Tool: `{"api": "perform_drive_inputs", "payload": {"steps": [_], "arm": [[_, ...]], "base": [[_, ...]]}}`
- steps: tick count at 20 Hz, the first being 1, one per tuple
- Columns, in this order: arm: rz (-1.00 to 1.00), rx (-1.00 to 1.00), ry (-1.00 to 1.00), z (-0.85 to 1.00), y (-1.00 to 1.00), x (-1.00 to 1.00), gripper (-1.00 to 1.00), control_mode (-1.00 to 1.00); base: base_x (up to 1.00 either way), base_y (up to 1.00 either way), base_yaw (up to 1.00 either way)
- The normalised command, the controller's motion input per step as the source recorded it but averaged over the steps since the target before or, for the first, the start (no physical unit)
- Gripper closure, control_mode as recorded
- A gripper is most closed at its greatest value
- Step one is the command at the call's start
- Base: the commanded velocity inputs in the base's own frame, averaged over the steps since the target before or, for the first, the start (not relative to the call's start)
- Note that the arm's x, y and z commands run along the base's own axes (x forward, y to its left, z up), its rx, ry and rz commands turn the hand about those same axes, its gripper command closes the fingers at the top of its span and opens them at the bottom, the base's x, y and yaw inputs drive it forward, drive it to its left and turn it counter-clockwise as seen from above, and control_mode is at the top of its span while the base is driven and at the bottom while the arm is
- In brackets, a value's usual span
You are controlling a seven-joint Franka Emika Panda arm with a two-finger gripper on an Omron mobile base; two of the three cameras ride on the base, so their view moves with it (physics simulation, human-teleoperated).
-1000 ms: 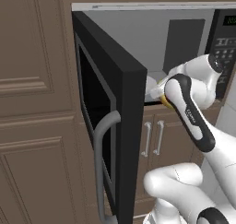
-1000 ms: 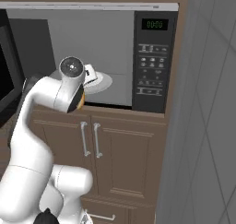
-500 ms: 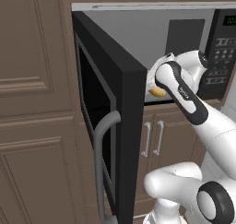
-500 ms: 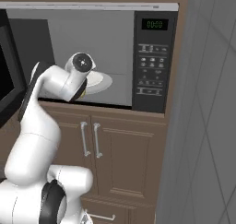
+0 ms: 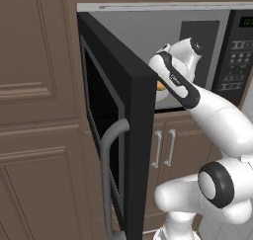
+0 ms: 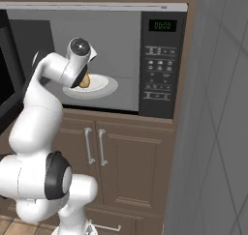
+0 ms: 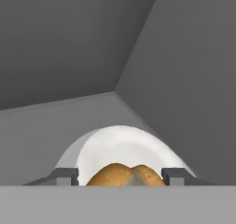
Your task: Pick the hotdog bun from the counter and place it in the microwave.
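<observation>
One hotdog bun [image 7: 125, 175], clamped between the fingers of the gripper [image 7: 120, 176] and carried inside the open microwave [image 6: 121, 45], over its round white plate [image 7: 124, 147] — placing step, nearly done. Next move, by judgement: lower onto the plate, then part the fingers. Arm reaches forward past the open door [image 5: 128, 135], elbow raised, wrist angled down into the cavity.

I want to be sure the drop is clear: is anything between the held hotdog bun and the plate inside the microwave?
Nothing visible. The gripper holds the hotdog bun just over the white plate inside the microwave, whose door is swung wide open.
</observation>
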Motion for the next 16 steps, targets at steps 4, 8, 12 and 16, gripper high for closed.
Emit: {"api": "perform_drive_inputs", "payload": {"steps": [4,8,12,16], "arm": [[0.0,-0.01,-0.02,-0.19,0.09,0.26,1.0,-1.0],[0.0,0.0,0.0,-0.21,0.0,0.44,1.0,-1.0],[0.0,0.0,0.0,-0.15,0.02,0.49,1.0,-1.0],[0.0,0.0,0.01,-0.26,0.11,0.39,1.0,-1.0]], "base": [[0.0,0.0,0.0],[0.0,0.0,0.0],[0.0,0.0,0.0],[0.0,0.0,0.0]]}}
